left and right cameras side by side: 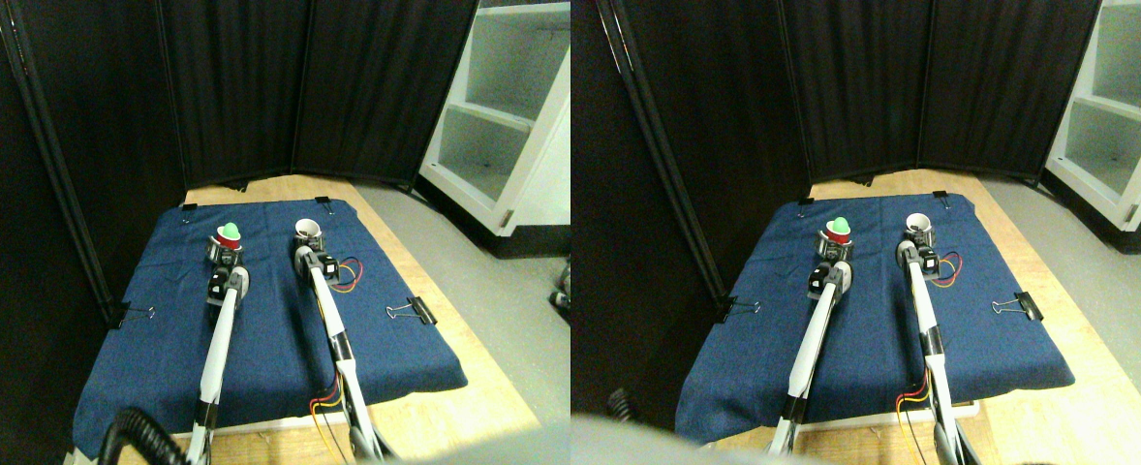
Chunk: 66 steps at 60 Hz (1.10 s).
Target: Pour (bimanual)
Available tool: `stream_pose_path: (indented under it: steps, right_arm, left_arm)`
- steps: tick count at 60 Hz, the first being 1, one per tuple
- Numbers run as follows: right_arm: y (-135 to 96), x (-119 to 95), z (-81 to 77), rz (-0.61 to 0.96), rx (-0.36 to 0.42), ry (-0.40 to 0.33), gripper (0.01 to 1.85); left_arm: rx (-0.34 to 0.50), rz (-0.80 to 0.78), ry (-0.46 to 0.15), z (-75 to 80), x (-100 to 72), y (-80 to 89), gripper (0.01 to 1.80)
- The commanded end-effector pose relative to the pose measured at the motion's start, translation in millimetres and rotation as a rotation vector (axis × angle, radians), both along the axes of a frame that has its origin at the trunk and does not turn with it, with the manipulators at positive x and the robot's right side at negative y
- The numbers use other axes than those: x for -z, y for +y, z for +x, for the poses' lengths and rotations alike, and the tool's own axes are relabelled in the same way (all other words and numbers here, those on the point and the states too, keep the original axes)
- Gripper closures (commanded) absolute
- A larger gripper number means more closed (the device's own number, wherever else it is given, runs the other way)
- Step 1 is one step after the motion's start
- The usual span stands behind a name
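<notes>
A red cup (227, 239) with a green ball (231, 230) on top stands on the blue cloth (270, 329), right at the tip of my left gripper (224, 250). A white cup (308, 229) stands upright to its right, at the tip of my right gripper (305, 246). Each gripper sits around the base of its cup, and the jaws are too small to read. Both pale arms reach up from the bottom edge, roughly parallel.
Binder clips (413, 311) (135, 314) pin the cloth to the wooden table (454, 397). Coloured wires (348, 273) loop beside the right arm. Black curtain panels (241, 87) close off the back and left; a white shelf unit (508, 107) stands at the right.
</notes>
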<state>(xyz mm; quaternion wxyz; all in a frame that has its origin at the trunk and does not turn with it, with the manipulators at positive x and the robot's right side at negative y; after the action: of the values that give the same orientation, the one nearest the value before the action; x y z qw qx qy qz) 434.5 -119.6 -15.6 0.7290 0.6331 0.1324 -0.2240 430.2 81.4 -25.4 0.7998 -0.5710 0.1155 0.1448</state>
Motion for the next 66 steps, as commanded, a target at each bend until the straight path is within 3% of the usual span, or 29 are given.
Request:
stream_pose_path:
  steps: [1,8,29,41,51,66]
  right_arm:
    - [-1.3,-9.8,1.0,0.039,0.001,-0.035,0.71]
    - [-1.6,-11.1,0.0,0.068,0.004,-0.027,0.48]
    - [0.3,-14.0,-4.2,0.057,-0.001,-0.038,0.37]
    - [3.3,-23.5,-11.0,0.065,-0.025,-0.068,0.31]
    - [6.0,-41.2,-21.5,0.033,-0.061,-0.107,0.28]
    - [9.1,-72.8,-43.1,0.003,-0.135,-0.171,0.22]
  left_arm:
    - [0.048,0.026,0.002,-0.6,-4.3,-3.0,0.23]
    - [0.06,0.013,0.006,-0.9,-6.0,-2.1,0.25]
    - [0.064,0.015,-0.003,-7.7,-10.4,-3.6,0.3]
    - [0.081,0.003,-0.029,-10.7,-17.2,-1.6,0.17]
    - [0.127,0.001,-0.05,-19.7,-34.0,2.3,0.15]
    - [0.215,-0.036,-0.133,-42.1,-69.3,0.4,0.21]
